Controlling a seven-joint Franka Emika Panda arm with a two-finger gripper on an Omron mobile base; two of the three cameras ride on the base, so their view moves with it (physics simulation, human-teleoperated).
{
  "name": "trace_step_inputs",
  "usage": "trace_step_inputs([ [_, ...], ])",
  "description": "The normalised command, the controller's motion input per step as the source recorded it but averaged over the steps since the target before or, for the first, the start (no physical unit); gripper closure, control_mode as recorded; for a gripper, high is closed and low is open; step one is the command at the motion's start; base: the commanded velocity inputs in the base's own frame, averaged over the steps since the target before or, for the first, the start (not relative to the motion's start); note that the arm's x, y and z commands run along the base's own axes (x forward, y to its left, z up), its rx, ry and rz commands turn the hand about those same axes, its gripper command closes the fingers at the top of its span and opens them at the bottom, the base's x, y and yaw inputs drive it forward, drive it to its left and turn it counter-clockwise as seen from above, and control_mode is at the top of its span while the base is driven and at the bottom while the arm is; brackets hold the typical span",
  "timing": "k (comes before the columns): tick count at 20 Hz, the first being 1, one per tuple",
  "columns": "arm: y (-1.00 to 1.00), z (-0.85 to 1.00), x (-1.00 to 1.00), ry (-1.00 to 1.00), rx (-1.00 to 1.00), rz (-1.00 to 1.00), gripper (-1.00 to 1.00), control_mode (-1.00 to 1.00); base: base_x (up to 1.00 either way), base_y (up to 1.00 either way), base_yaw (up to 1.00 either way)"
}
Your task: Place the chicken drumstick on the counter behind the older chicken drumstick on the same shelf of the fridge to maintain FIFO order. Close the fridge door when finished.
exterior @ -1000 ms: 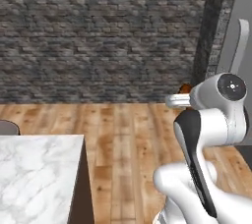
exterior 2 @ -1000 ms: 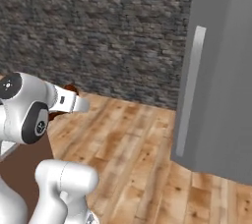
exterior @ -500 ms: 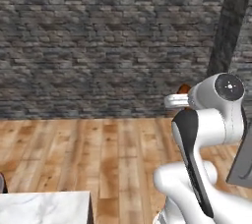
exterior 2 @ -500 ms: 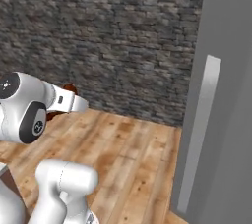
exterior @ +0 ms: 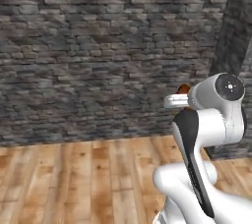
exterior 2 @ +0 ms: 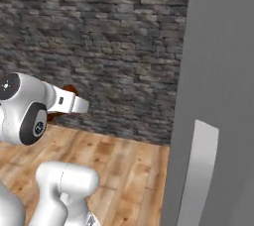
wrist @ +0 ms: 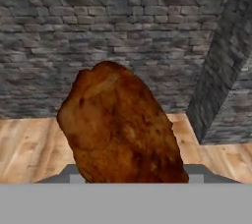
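the chicken drumstick (wrist: pixel 120 125), dark red-brown, sits in the gripper (wrist: pixel 132 179) and stands up large in the hand view. the jaws are closed on it. in the left base view it is a small brown tip (exterior: pixel 183 88) beside the white arm (exterior: pixel 211 115). the fridge door (exterior 2: pixel 218 96) rises grey at the right, in front of a stone wall (exterior 2: pixel 99 46) and wooden floor (exterior: pixel 74 179).
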Motion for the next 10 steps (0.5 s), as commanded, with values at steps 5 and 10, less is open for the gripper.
trace_step_inputs([
  [5, 0.00, 0.00, 0.00, 0.00, 0.00, 0.00, 1.00, 1.00, 0.49, 0.02, -0.63],
  [10, 0.00, 0.00, 0.00, 0.00, 0.00, 0.00, 1.00, 1.00, 0.17, 0.04, -0.85],
])
